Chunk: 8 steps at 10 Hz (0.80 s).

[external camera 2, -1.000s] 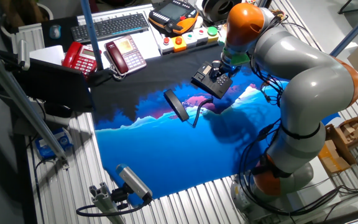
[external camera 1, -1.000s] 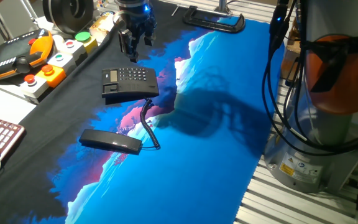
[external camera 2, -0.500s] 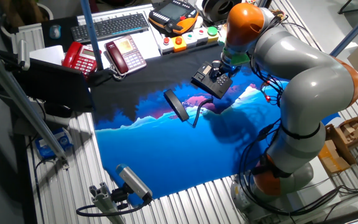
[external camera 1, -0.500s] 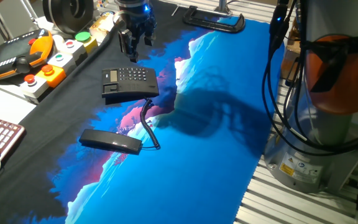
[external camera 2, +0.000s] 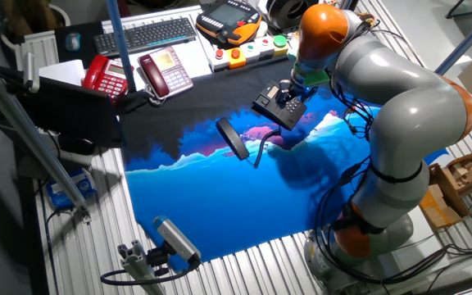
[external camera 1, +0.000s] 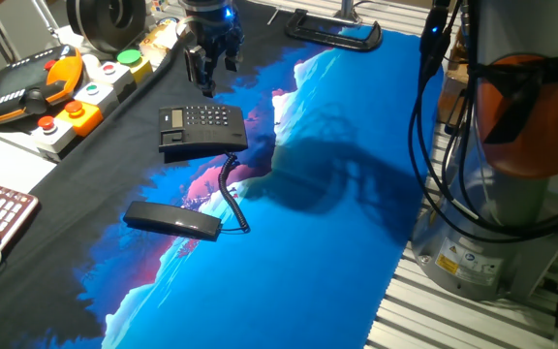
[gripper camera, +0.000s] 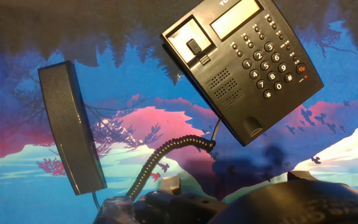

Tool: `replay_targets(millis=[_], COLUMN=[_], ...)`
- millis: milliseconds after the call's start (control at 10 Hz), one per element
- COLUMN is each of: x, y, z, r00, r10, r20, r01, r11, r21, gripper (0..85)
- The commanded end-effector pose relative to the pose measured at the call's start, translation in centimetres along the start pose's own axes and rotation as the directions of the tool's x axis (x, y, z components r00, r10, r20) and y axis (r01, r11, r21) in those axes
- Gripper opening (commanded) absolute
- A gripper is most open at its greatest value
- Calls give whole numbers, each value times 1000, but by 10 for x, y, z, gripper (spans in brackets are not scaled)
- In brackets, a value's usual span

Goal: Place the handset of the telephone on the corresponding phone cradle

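Currently slim black plastic handset [external camera 1: 172, 220] lies off the small black desk telephone [external camera 1: 201, 129], coiled cord [gripper camera: 166, 158] between. Two-finger gripper [external camera 1: 204, 70] hovers beyond the base, holding nothing; jaw gap unclear.

Telephone [external camera 1: 201, 129] on mat [external camera 1: 337, 223]; handset [external camera 1: 173, 220] apart, nearer the camera in one fixed view; cord [external camera 1: 231, 194] between them; gripper [external camera 1: 204, 76] above telephone's far edge.

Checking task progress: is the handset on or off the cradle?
Off. The handset lies flat on the mat, apart from the telephone, joined only by its cord; the cradle is bare.
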<state>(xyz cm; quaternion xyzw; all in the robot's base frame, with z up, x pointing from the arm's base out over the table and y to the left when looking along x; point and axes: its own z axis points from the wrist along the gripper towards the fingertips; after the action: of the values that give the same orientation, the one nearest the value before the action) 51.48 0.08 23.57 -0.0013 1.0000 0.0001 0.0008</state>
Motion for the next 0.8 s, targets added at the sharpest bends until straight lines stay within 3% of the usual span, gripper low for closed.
replay_targets(millis=[0,700], x=[0,0], y=[0,1], z=[0,-2], r00=[1000,1000], r10=[-13,-10], r20=[24,24], r01=[12,9], r11=[998,998], r21=[66,69], gripper=[7,7])
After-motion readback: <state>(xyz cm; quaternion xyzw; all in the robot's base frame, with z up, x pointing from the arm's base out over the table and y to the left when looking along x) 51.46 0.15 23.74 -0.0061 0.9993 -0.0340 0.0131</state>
